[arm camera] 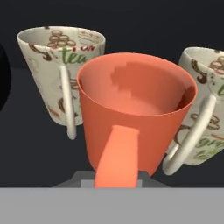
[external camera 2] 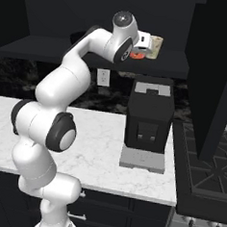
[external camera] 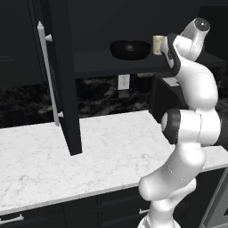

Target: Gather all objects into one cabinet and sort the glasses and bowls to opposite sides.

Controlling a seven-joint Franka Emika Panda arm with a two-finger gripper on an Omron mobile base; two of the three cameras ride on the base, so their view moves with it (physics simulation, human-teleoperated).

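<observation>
Orange cup (arm camera: 138,116) partly hides 2 cream mugs (arm camera: 61,70).

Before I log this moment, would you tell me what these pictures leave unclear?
- End effector, right base view: finger state hidden by the wrist.
- Orange cup, hand view: fingertips hidden behind it.
- Right cream mug, hand view: cut off by the edge.
- Black bowl, left base view: contents too dark.

dark cabinet shelf (external camera: 98,62), black bowl (external camera: 130,49), cream mug (external camera: 157,44)
</observation>
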